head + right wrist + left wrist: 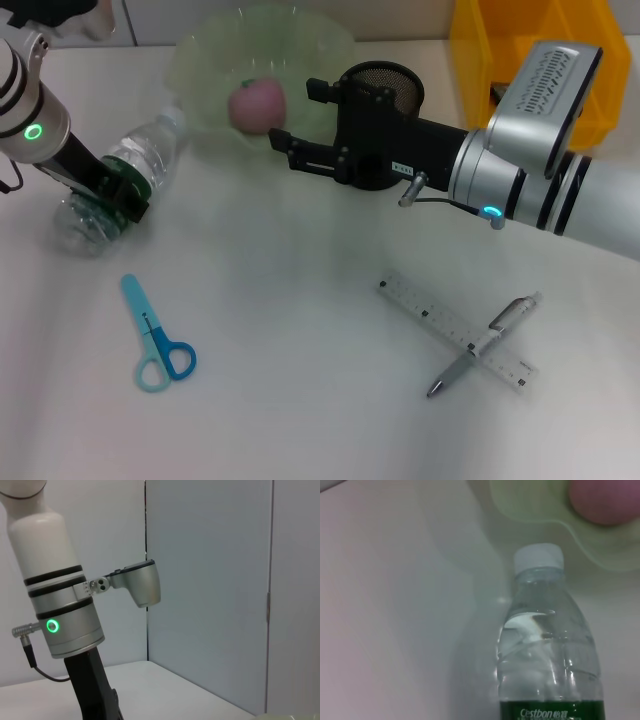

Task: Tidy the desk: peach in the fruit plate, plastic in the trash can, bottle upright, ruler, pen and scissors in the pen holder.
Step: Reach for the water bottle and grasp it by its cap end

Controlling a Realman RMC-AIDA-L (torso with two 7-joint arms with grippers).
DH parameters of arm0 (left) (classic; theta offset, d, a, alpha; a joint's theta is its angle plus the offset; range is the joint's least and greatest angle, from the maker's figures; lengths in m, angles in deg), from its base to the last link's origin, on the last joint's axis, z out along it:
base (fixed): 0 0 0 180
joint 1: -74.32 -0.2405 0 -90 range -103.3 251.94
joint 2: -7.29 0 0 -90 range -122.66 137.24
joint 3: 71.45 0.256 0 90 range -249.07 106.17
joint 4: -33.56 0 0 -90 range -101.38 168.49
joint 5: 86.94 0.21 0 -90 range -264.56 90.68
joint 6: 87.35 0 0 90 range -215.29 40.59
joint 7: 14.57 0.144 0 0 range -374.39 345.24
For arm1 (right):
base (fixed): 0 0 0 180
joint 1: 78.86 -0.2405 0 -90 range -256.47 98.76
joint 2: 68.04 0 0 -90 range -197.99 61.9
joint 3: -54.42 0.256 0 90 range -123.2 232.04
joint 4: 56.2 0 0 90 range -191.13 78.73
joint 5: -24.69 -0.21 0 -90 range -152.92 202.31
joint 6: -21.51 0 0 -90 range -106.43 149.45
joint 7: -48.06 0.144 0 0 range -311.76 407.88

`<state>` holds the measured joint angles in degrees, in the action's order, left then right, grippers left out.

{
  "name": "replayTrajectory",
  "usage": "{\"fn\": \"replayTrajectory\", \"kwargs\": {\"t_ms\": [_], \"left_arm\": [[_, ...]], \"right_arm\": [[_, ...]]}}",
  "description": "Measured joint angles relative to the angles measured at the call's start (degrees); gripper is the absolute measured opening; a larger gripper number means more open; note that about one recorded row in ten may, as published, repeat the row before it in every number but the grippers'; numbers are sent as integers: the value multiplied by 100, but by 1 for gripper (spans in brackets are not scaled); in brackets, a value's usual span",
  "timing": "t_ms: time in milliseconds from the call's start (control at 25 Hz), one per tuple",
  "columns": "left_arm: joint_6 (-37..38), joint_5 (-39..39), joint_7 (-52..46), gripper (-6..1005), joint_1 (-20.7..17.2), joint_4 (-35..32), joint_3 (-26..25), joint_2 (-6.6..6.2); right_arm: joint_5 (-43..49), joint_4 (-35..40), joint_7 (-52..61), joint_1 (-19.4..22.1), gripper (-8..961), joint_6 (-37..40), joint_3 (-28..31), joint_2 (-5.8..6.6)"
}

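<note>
Left gripper (118, 193) clamps the toppled bottle (140, 165) at its label band.
Right gripper (292, 125) released; clear plastic looks light, slick, crushable.

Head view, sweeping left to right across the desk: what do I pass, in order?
Left gripper on the lying bottle → blue scissors → peach in the green fruit plate → right gripper → ruler → yellow bin.
</note>
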<state>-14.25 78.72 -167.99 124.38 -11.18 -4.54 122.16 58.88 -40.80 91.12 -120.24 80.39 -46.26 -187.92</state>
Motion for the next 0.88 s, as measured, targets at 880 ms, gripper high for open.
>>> {"fn": "replayTrajectory", "kwargs": {"t_ms": [880], "left_arm": [[139,0,36,778,-75,-283,15,24]], "right_arm": [[-26,12,8,17,784,1,31,0]]}}
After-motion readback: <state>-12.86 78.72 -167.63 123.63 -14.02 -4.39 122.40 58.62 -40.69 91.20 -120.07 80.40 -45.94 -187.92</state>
